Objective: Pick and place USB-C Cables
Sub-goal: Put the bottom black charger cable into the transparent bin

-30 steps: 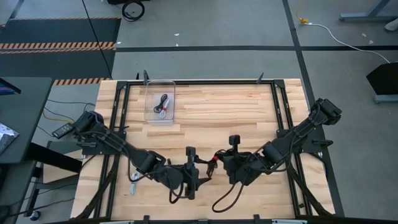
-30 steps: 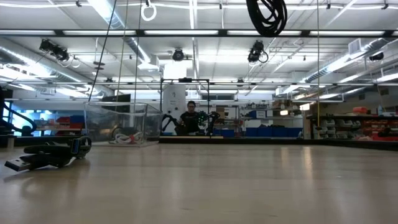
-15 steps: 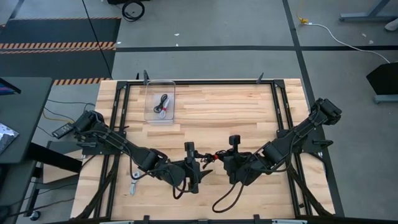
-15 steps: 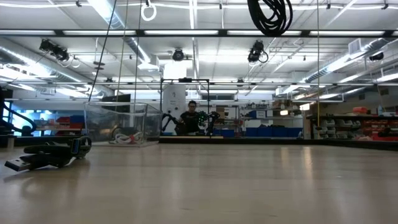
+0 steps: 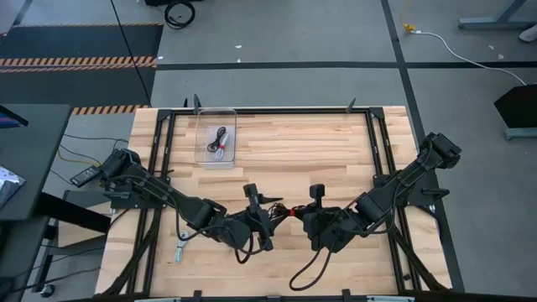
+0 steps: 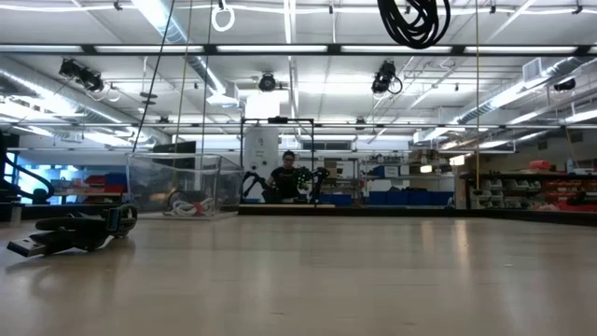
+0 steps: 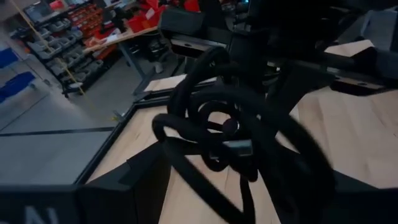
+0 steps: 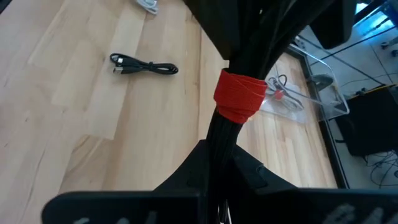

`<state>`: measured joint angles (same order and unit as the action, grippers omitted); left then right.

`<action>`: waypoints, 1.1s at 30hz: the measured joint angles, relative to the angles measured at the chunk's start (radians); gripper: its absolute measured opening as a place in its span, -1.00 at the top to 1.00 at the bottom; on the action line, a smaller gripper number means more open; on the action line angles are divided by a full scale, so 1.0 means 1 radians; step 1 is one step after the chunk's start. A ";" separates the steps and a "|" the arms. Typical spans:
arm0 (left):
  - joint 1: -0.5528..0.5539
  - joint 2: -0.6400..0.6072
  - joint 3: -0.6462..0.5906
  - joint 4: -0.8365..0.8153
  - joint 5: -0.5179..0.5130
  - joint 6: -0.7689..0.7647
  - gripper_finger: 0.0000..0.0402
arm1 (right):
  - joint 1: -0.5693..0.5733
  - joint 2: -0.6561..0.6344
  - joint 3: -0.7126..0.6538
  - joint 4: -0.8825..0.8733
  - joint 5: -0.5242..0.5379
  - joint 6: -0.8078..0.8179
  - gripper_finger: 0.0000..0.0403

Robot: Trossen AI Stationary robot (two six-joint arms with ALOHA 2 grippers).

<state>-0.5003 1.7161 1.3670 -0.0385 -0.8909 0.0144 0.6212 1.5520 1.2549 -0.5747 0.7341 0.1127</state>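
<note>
Right gripper (image 5: 295,212) sits mid-table near the front edge, its fingers clamped on the red-tied black cable (image 8: 239,93), and the left gripper (image 5: 270,213) is right there facing it, just beside. From the left wrist camera that bundle's black loops (image 7: 211,134) fill the frame, dangling in front of the fingers; whether the left fingers are actually pinching it, I cannot tell. Right wrist camera gives the clear look: the bundle stands as a tight shaft running straight out from between the fingers, red tie wrapped around its middle.

On the wooden table (image 5: 319,151), the clear plastic bin (image 5: 202,153) sits toward the far left corner, with a black cable (image 5: 220,137) and a silvery-white cable with a red tie (image 5: 223,148) inside. Another silvery-white cable (image 5: 181,248) lies at the front left, near the left arm. The right wrist view adds one the overhead misses under the arms: a loose black cable (image 8: 144,65) lying flat on the boards, its long axis across the grain. The low camera catches that one (image 6: 73,231) at table level, the bin (image 6: 183,185) beyond it, a black loop (image 6: 413,21) hanging high, and a seated person (image 6: 286,177) far back in the workshop. Grey floor with hazard striping surrounds the table.
</note>
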 joint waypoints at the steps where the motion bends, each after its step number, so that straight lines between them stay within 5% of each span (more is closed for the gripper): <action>1: 0.001 0.000 0.000 0.004 0.001 -0.002 -0.21 | 0.000 0.000 0.000 -0.001 0.000 0.000 0.86; 11: 0.014 0.000 0.000 0.047 0.098 0.017 -0.10 | -0.021 0.000 0.000 0.002 -0.061 -0.006 0.86; 20: 0.012 0.000 0.000 -0.010 0.109 0.024 0.77 | -0.025 0.000 0.000 -0.011 -0.053 -0.004 0.77; 27: 0.018 0.000 0.002 -0.202 -0.010 -0.031 0.77 | -0.033 0.001 0.000 -0.023 -0.083 -0.049 0.66; 33: 0.051 -0.003 0.000 -0.365 -0.078 -0.118 0.77 | -0.032 0.001 0.000 -0.077 -0.156 -0.059 0.26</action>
<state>-0.4488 1.7128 1.3670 -0.4030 -0.9693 -0.1036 0.5896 1.5528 1.2546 -0.6518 0.5784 0.0533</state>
